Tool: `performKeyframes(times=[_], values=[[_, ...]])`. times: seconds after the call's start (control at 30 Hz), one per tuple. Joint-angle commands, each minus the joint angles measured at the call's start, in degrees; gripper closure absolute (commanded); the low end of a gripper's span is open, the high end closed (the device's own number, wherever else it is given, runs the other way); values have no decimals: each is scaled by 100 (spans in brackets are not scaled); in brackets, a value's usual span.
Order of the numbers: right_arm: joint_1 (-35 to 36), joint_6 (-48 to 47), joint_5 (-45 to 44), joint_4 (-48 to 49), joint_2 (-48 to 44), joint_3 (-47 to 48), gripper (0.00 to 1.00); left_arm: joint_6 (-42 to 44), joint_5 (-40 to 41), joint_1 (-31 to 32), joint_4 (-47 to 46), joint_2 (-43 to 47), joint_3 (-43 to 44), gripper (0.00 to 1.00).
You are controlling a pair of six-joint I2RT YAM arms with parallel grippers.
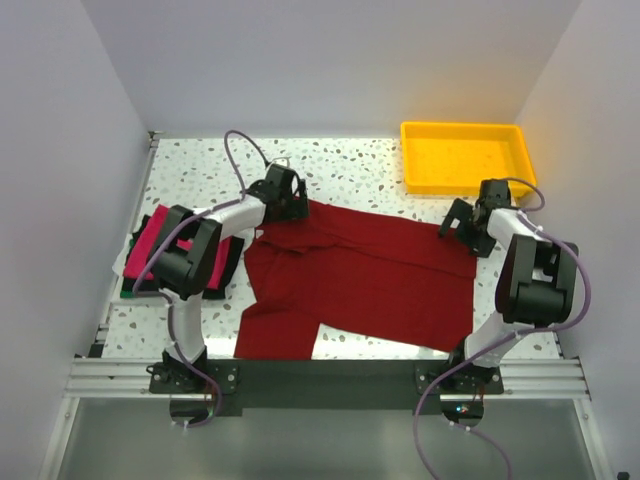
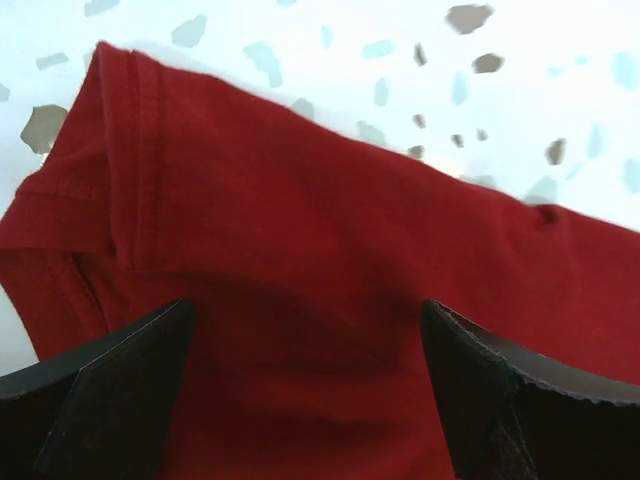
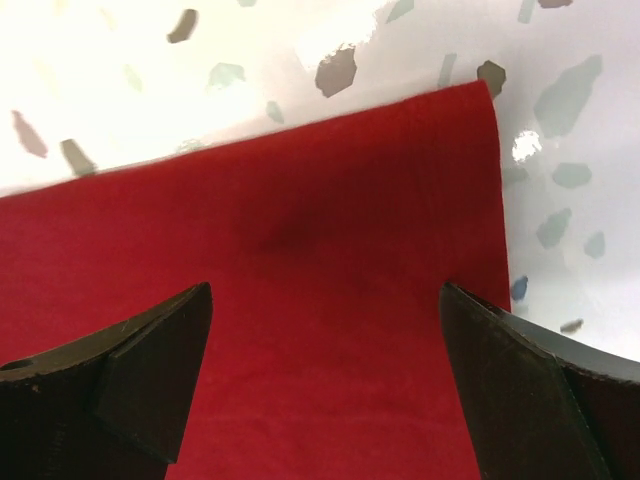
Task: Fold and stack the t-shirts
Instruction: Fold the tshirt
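Note:
A dark crimson t-shirt (image 1: pixel 360 280) lies spread on the speckled table, partly folded, with a sleeve hanging toward the near edge. My left gripper (image 1: pixel 283 197) is open just above its far left part; the wrist view shows red cloth and a sleeve hem (image 2: pixel 140 160) between the wide jaws (image 2: pixel 308 320). My right gripper (image 1: pixel 470 226) is open over the shirt's far right corner (image 3: pixel 470 110), its jaws (image 3: pixel 325 300) wide apart above the cloth. A folded magenta-pink t-shirt (image 1: pixel 150 245) lies on dark folded ones (image 1: pixel 225 270) at the left edge.
A yellow plastic tray (image 1: pixel 465 155) stands at the back right, close behind my right gripper. White walls enclose the table on three sides. A metal rail (image 1: pixel 330 378) runs along the near edge at the arm bases.

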State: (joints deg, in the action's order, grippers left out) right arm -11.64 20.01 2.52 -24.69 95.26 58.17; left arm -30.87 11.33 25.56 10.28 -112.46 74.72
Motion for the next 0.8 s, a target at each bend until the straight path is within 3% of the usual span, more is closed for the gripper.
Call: performKeyframes(times=[0.0,0.37,0.77], values=[[-5,-225,-121,438,324,291,1,81,9,-183,-263,-205,377,0],[-14,-603,-305,896,1389,756,1,327,-667,-552,-721,-917,648,0],[-14,-1026,-701,799,1803,1600,1,240,-369,-596,-396,-1410,1457,0]])
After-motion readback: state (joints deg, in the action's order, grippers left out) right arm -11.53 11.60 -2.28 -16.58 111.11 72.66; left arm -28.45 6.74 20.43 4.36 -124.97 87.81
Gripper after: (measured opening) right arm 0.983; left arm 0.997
